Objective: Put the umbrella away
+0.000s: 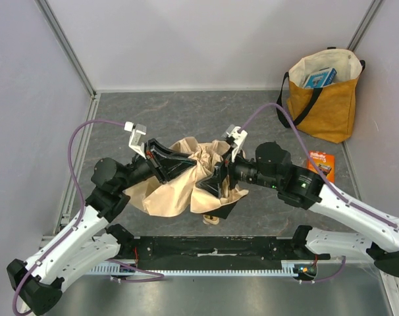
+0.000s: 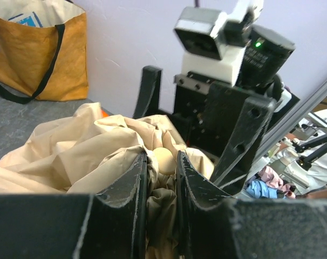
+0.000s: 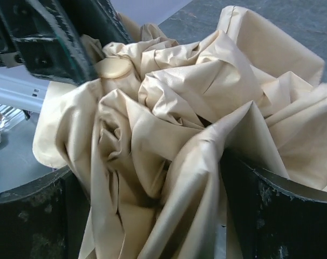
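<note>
The umbrella (image 1: 186,181) is a crumpled heap of pale beige fabric held up in the air over the middle of the table. My left gripper (image 1: 165,164) comes at it from the left. In the left wrist view it (image 2: 162,178) is shut on a fold of the umbrella (image 2: 72,156), with the pale round knob (image 2: 163,160) just past the fingertips. My right gripper (image 1: 217,176) comes from the right. In the right wrist view it (image 3: 147,216) has its jaws set wide, pressed on a thick bunch of the umbrella (image 3: 206,91). The knob (image 3: 114,67) shows there at upper left. The shaft is hidden.
A mustard-yellow tote bag (image 1: 324,92) with black straps stands open at the far right corner, with a blue box inside; it also shows in the left wrist view (image 2: 39,54). An orange packet (image 1: 320,164) lies on the table by the right arm. Walls close three sides.
</note>
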